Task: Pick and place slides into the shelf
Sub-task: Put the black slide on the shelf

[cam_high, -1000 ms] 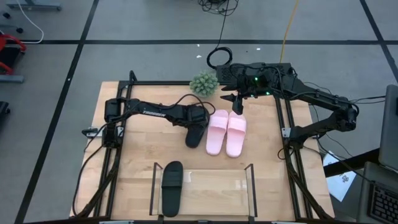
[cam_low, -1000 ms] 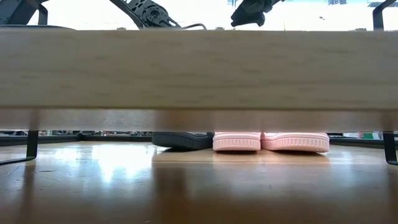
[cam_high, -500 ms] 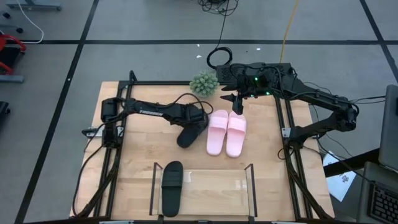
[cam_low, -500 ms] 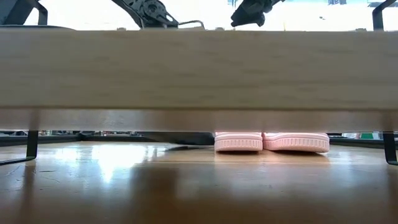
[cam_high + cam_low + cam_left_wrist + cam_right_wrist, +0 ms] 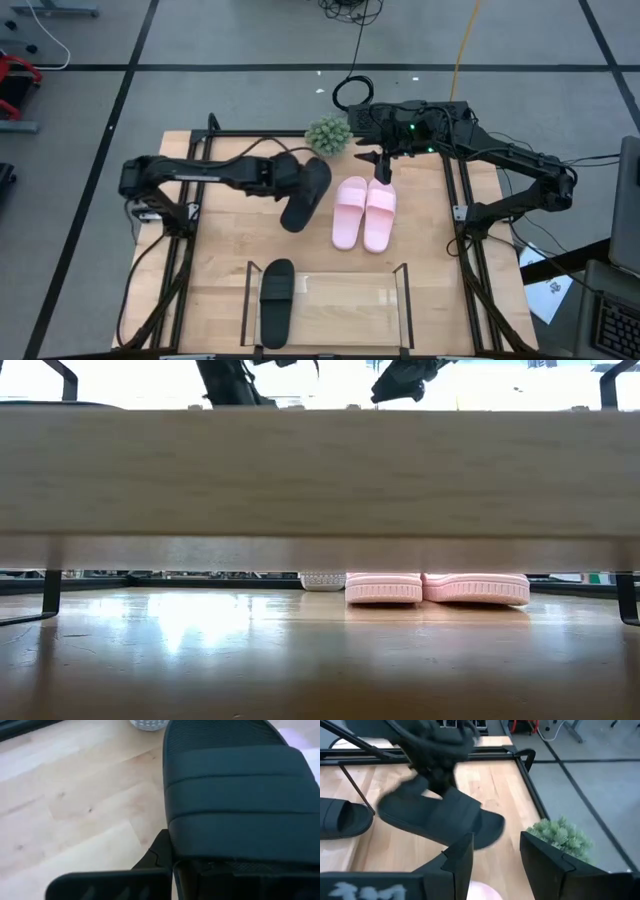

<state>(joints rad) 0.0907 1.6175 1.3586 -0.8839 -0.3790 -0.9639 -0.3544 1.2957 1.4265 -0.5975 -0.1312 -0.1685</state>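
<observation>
**Black slide held up in the air**

The shelf (image 5: 400, 290) sits at 6 o'clock with one black slide (image 5: 277, 301) inside. Two pink slides (image 5: 364, 213) lie mid-table. The left gripper (image 5: 292, 180) is squeezed tight on the other black slide (image 5: 306, 194), lifted. The right gripper (image 5: 382, 166) waits partly open at 12 o'clock.

Grey floor (image 5: 250, 40) with black tape lines (image 5: 130, 80) (grid-like); yellow cable (image 5: 462, 45) across it.
</observation>
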